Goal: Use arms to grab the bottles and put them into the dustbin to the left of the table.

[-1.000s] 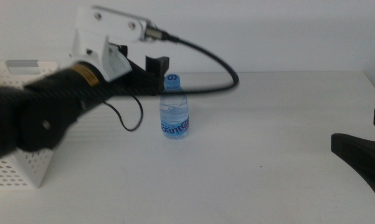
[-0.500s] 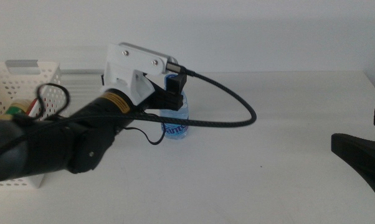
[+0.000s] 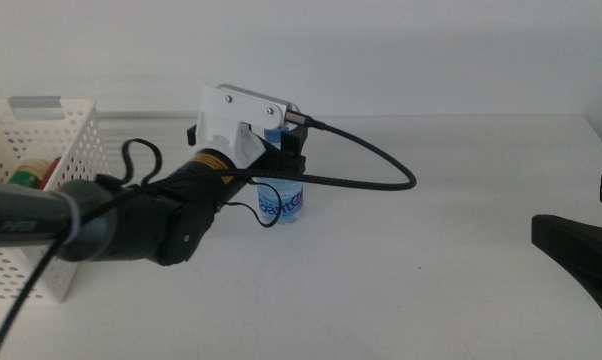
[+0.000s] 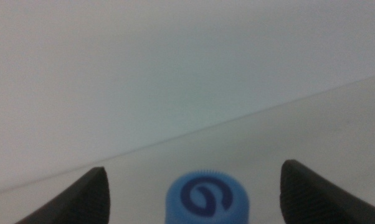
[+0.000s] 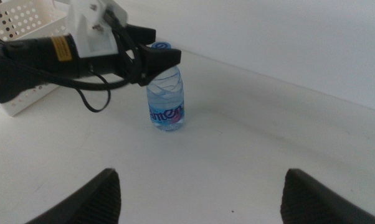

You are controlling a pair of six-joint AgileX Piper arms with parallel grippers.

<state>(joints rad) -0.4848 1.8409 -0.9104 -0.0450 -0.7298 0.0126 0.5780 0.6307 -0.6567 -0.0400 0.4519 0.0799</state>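
Fingers [image 4: 312,193] of left gripper [image 4: 197,186] wide either side of water bottle [image 3: 281,195] cap.

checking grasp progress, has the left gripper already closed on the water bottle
No: in the left wrist view the left gripper has both jaws spread wide, well clear of the blue cap of the water bottle between them.

Your left arm [image 3: 131,222] is glossy black with a yellow label band, white wrist casing [image 3: 239,118], screws, and thick black cable [image 3: 366,170].
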